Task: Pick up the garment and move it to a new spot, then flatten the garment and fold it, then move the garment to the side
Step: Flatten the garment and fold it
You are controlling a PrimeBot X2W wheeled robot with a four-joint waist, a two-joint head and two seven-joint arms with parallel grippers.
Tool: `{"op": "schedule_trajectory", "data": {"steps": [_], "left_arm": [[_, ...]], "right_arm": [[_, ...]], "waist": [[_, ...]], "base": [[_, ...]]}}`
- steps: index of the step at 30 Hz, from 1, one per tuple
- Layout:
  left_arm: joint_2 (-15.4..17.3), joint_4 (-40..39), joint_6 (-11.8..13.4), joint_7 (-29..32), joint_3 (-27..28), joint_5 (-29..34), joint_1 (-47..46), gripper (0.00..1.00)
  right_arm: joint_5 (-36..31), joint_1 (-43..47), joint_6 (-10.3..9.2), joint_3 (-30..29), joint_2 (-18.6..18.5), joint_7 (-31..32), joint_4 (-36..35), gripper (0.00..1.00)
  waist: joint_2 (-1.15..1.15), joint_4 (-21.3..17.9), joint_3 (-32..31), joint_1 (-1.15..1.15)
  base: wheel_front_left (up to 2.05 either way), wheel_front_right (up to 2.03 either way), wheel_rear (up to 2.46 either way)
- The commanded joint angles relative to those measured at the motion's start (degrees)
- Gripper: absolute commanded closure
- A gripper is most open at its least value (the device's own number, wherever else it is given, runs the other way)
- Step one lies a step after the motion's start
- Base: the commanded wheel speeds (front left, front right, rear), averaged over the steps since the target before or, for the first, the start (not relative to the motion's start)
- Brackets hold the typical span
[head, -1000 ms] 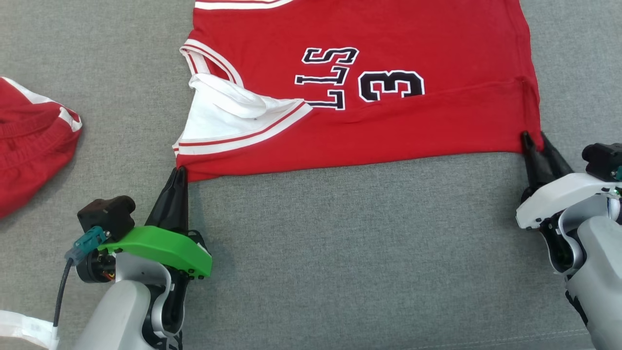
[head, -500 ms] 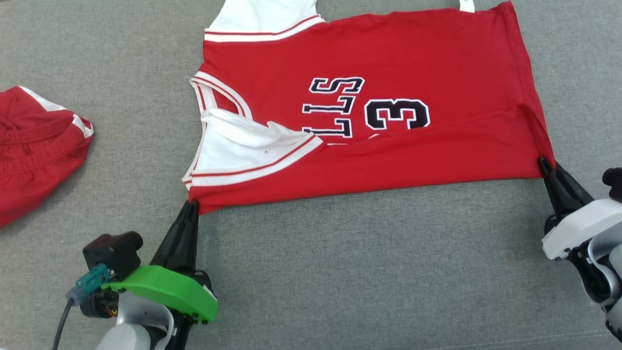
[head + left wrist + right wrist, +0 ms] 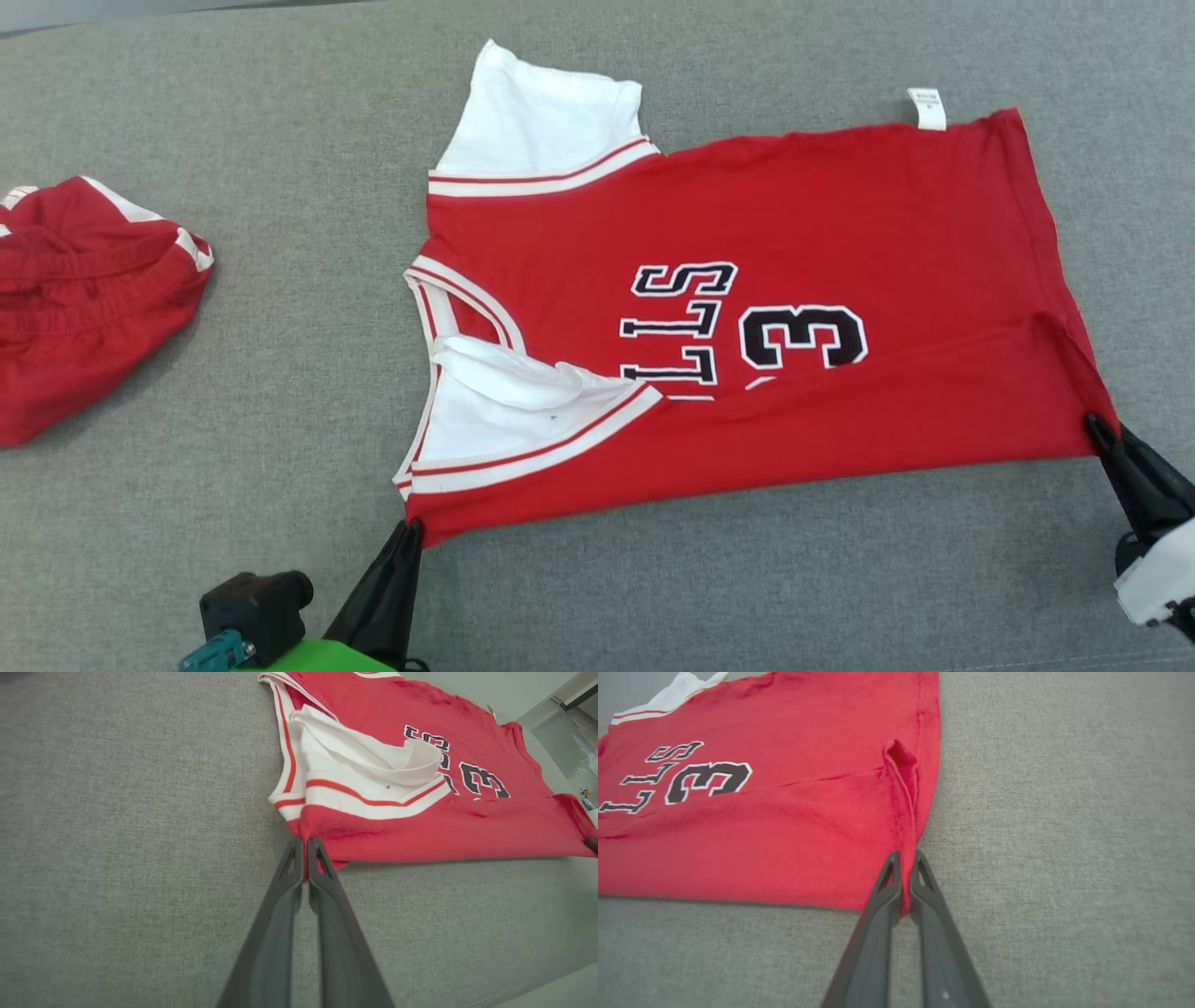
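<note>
The garment (image 3: pixel 822 224) is a red jersey with white sleeves, black lettering and a "3", lying spread on the grey surface with its near long edge folded over. My left gripper (image 3: pixel 411 530) is shut on the garment's near left corner, by the white sleeve trim; in the left wrist view my left gripper (image 3: pixel 304 841) pinches red cloth of the garment (image 3: pixel 420 826). My right gripper (image 3: pixel 1094 425) is shut on the near right corner, at the hem; in the right wrist view my right gripper (image 3: pixel 906 856) clamps the hem seam of the garment (image 3: pixel 761 849).
A second red garment (image 3: pixel 84 289) with white trim lies bunched at the left. A white label (image 3: pixel 927 108) sticks out at the jersey's far edge. Bare grey fabric surface (image 3: pixel 747 579) lies in front of the jersey.
The right gripper, open around the hem a second ago, has shut on it. Both grippers have pulled the jersey nearer, so its far sleeve and label now show and both arms sit lower in the head view.
</note>
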Motion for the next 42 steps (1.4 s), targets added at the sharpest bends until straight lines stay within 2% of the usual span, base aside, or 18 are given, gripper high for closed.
{"op": "schedule_trajectory", "data": {"steps": [1, 6, 14, 15, 17, 18, 19, 20, 24, 26, 29, 32, 35, 37, 38, 42], "left_arm": [[0.8, -0.8, 0.6, 0.1, 0.4, -0.4, 1.4, 1.0], [1.4, -1.7, 1.3, 1.4, 0.5, -1.5, 3.2, 1.0], [0.5, 5.0, -1.2, 3.2, -1.4, -3.0, 1.1, 1.0], [0.2, 5.8, -1.5, 3.1, -1.6, -3.1, 0.8, 1.0], [-0.2, 7.0, -2.1, 3.1, -1.8, -3.7, 0.5, 0.97], [-0.3, 7.4, -2.2, 3.0, -1.9, -3.8, 0.4, 0.7], [-0.4, 7.7, -2.2, 2.9, -1.9, -3.9, 0.3, 0.36], [-0.4, 7.9, -1.9, 2.5, -1.8, -3.7, 0.3, 0.0], [-0.4, 6.8, -0.9, 0.7, -0.2, -3.4, 0.2, 0.0], [-0.9, 4.8, -1.1, -0.3, 1.8, -5.3, 0.1, 0.0], [0.7, 1.3, -1.4, -0.1, 5.1, -7.0, -1.6, 0.0], [3.1, -0.9, -0.5, 1.4, 6.8, -4.8, -6.6, 0.0], [3.8, -1.3, -0.3, 4.6, 6.9, -4.1, -15.2, 0.0], [4.0, 0.3, -1.0, 7.4, 6.4, -3.8, -21.9, 0.0], [3.8, 3.0, -1.9, 10.4, 6.0, -4.2, -29.0, 0.0], [4.6, 11.3, -4.8, 18.5, 3.7, -4.4, -43.0, 0.0]], "right_arm": [[0.4, 1.6, -0.13, -0.8, -0.7, 0.3, -0.8, 1.0], [0.2, 4.7, -0.13, -2.7, -0.7, 2.3, -4.3, 1.0], [-1.0, 4.3, -0.12, -2.1, 0.8, 5.6, -3.9, 1.0], [-1.1, 4.4, -0.12, -2.1, 1.0, 6.0, -3.6, 0.93], [-1.3, 4.6, -0.12, -2.4, 1.2, 6.3, -3.1, 0.6], [-1.3, 4.8, -0.12, -2.5, 1.2, 6.4, -3.0, 0.08], [-1.1, 5.1, -0.13, -2.8, 1.3, 6.3, -3.0, 0.0], [-1.1, 5.2, -0.12, -3.2, 1.3, 6.1, -3.2, 0.0], [-1.9, 6.0, -0.12, -5.1, 1.1, 5.4, -4.9, 0.0], [-2.6, 6.4, -0.12, -6.4, 1.0, 4.6, -6.0, 0.0], [-4.1, 6.1, -0.12, -8.4, 1.6, 3.6, -8.6, 0.0], [-6.5, 4.4, -0.12, -10.5, 3.3, 3.2, -10.6, 0.0], [-9.7, 1.2, -0.12, -12.0, 6.8, 2.1, -11.3, 0.0], [-11.9, -1.4, -0.12, -11.6, 9.6, 1.4, -11.1, 0.0], [-14.0, -3.8, -0.12, -11.0, 11.9, 1.2, -10.1, 0.0], [-16.2, -8.1, -0.12, -10.1, 15.1, 0.7, -8.3, 0.0]], "waist": [[0.0, 0.1, -0.7, 0.0], [0.0, -0.3, -1.3, 0.0], [0.0, -0.6, -1.4, 0.0], [0.0, -0.5, -1.4, 0.0], [0.0, -0.5, -1.6, 0.0], [0.0, -0.5, -1.6, 0.0], [0.0, -0.5, -1.8, 0.0], [0.0, -0.5, -1.8, 0.0], [0.0, -0.7, -2.2, 0.0], [0.0, -0.8, -2.2, 0.0], [0.0, -0.9, -2.0, 0.0], [0.0, -0.9, -1.2, 0.0], [0.0, -1.3, 0.5, 0.0], [0.0, -1.9, 1.9, 0.0], [0.0, -2.6, 3.7, 0.0], [0.0, -4.4, 7.2, 0.0]], "base": [[0.0, 0.0, 0.0], [0.0, 0.0, 0.0], [0.0, 0.0, 0.0], [0.0, 0.0, 0.0], [0.0, 0.0, 0.0], [0.0, 0.0, 0.0], [0.0, 0.0, 0.0], [0.0, 0.0, 0.0], [0.0, 0.0, 0.0], [0.0, 0.0, 0.0], [0.0, 0.0, 0.0], [0.0, 0.0, 0.0], [0.0, 0.0, 0.0], [0.0, 0.0, 0.0], [0.0, 0.0, 0.0], [0.0, 0.0, 0.0]]}}
